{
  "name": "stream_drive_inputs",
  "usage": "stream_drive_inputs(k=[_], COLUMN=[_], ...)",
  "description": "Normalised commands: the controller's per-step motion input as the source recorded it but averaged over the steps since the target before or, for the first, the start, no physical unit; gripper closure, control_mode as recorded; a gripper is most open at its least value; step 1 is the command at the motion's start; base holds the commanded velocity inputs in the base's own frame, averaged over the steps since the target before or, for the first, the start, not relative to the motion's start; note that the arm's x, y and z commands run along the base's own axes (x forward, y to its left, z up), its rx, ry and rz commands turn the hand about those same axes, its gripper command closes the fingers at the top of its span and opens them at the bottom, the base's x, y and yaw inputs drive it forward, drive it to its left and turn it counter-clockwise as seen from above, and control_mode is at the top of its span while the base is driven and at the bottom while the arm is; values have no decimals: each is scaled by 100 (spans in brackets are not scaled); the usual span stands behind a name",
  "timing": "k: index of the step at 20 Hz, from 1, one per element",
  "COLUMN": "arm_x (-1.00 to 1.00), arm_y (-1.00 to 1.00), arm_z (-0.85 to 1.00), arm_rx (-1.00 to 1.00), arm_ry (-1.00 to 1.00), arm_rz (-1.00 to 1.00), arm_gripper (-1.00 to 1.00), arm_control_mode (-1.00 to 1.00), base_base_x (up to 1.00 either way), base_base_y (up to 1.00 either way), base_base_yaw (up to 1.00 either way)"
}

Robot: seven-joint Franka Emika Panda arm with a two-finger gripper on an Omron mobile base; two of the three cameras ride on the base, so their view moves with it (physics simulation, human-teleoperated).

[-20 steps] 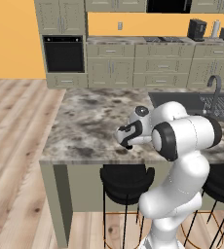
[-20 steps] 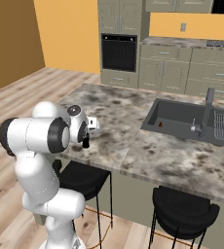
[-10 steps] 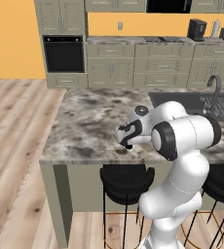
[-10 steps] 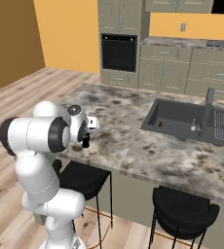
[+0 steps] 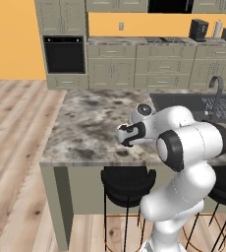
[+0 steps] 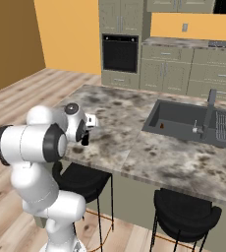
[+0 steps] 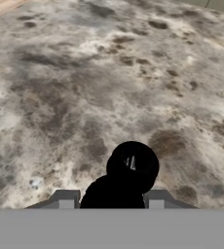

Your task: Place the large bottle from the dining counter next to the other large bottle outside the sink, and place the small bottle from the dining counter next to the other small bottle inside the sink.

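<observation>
Sitting underneath: speckled marble bench (image 7: 60, 73), wood floor (image 5: 16, 147), orange wall (image 5: 12, 39).
Fingers (image 7: 65, 198): clamped on the small bottle (image 7: 132, 168) (mostly black from above) near the bench's front edge.
Around: sink (image 6: 174, 115) well apart, other small bottle (image 6: 160, 126) inside; stools (image 6: 183, 214) below.

Even, shadow-poor rendered light; soft, low-detail pictures

The dining counter (image 5: 90, 123) is lit flatly and brightly from above, and no glare is seen on its marble top. Faint shade is cast below its overhang, where the stools (image 6: 80, 179) are rendered almost black. The cabinets (image 5: 134, 69) behind the counter are shown slightly blurred. In the hand view the marble is smeared towards the far edge, and the dark round object (image 7: 128, 172) just above the grey band is shown as black with small white marks.
</observation>
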Motion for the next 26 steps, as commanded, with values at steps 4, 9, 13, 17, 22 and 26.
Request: stream_drive_inputs(k=[4,9,13,17,22,26], arm_x=[-10,-1,-26,-21,-27,-18], arm_y=[10,3,1,0,0,0], arm_z=[12,0,0,0,0,0], arm_rx=[0,0,0,0,0,0], arm_ry=[-2,0,-1,-1,-2,-2], arm_rz=[0,0,0,0,0,0], arm_gripper=[100,100,100,100,100,100], arm_control_mode=[-100,-100,-100,-100,-100,-100], base_base_x=[0,0,0,0,0,0], base_base_y=[0,0,0,0,0,0], base_base_yaw=[0,0,0,0,0,0])
